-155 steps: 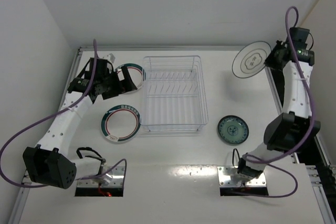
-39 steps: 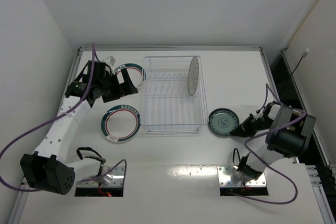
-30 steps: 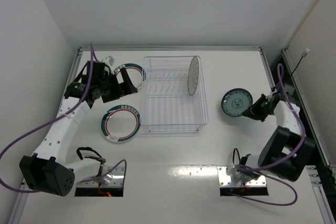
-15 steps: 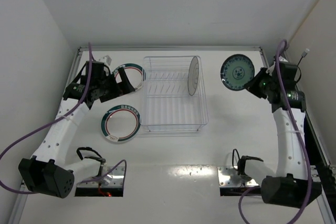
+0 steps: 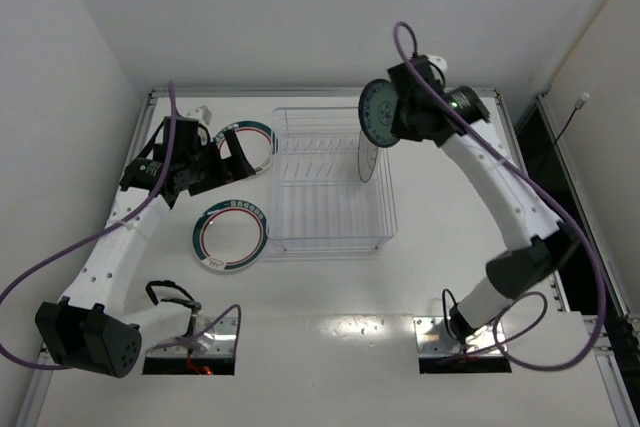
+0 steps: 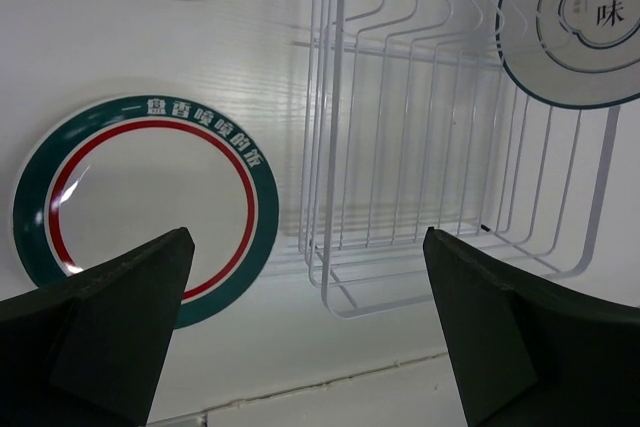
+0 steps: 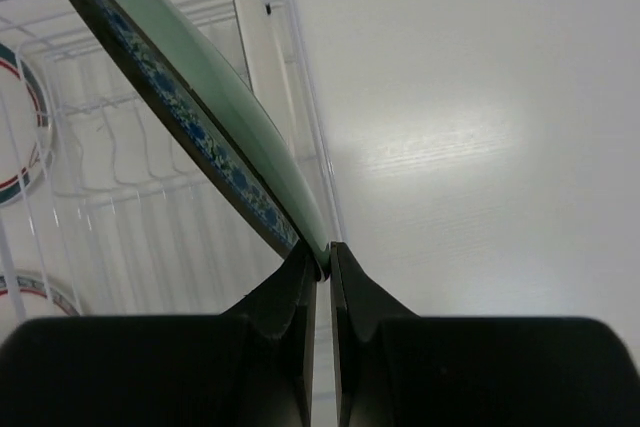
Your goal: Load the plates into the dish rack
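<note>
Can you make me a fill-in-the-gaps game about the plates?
The right gripper holds the teal plate; the left gripper holds ___.
The dish rack has ___ plate standing in it.
___ green-rimmed plates lie on the table.
Missing words: nothing, one, two.

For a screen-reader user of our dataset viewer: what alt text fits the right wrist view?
The right gripper pinches the rim of a teal-blue patterned plate, held tilted and edge-on over the clear dish rack. A white plate stands upright in the rack behind it.
</note>
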Controlling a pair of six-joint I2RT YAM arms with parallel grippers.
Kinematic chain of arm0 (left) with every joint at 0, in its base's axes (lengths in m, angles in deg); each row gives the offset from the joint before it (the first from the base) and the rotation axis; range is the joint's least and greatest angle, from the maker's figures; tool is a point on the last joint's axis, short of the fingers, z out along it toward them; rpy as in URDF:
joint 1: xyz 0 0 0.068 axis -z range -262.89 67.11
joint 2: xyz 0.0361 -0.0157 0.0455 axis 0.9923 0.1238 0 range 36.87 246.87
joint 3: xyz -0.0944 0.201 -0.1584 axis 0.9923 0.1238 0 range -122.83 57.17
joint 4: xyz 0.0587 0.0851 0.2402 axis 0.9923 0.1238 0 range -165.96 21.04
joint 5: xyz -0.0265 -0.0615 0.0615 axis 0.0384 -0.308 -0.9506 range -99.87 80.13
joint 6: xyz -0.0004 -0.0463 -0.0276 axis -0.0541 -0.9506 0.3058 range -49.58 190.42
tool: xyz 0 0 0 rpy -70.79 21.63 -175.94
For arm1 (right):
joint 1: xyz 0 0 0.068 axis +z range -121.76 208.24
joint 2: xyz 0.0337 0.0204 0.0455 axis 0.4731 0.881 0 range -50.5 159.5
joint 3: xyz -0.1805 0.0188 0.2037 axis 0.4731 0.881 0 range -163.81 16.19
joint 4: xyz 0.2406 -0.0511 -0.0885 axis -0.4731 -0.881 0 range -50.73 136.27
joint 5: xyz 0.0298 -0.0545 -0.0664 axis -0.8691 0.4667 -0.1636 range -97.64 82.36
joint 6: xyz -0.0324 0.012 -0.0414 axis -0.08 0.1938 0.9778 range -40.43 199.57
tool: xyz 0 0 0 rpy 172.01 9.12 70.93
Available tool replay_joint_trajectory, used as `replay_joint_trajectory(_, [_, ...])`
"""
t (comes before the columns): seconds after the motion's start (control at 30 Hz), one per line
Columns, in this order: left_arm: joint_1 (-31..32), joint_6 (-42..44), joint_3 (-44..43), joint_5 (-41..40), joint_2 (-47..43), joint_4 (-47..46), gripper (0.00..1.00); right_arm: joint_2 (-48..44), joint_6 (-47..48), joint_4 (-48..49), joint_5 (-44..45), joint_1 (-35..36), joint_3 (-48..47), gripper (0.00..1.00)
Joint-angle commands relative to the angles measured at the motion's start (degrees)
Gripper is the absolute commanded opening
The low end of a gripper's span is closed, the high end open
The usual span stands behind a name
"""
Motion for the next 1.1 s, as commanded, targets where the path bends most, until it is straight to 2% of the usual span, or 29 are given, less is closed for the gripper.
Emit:
replay_joint_trajectory(0.0, [-0.6,1.7,-0.9,-0.2,-0.7,1.3,1.0,8.4,-2.8,-10.2,15.3,3.5,-13.6,0.0])
replay_joint_trajectory(0.13, [-0.6,2.9,-1.4,-0.2,-0.7,2.4,1.0,20.3,-2.2,-21.4,18.9,6.1,-32.6,0.0])
replay_joint_trajectory(0.17, [-0.6,2.9,-1.4,-0.2,-0.7,2.4,1.0,22.1,-1.2,-21.5,19.6,6.1,-33.3,0.0])
replay_joint_trajectory(0.63, [-0.6,4.4,-0.3,0.3,-1.2,3.4,1.0,30.5,-6.6,-21.5,20.1,9.9,-30.1,0.0])
replay_joint_trajectory(0.87, [-0.6,5.0,-0.3,-0.2,-1.8,4.0,1.0,35.2,-10.9,-21.5,20.7,9.9,-27.1,0.0])
replay_joint_trajectory(1.07, [-0.6,5.0,0.8,-0.8,-2.3,4.5,1.0,35.2,-16.4,-21.5,24.3,8.8,-25.6,0.0])
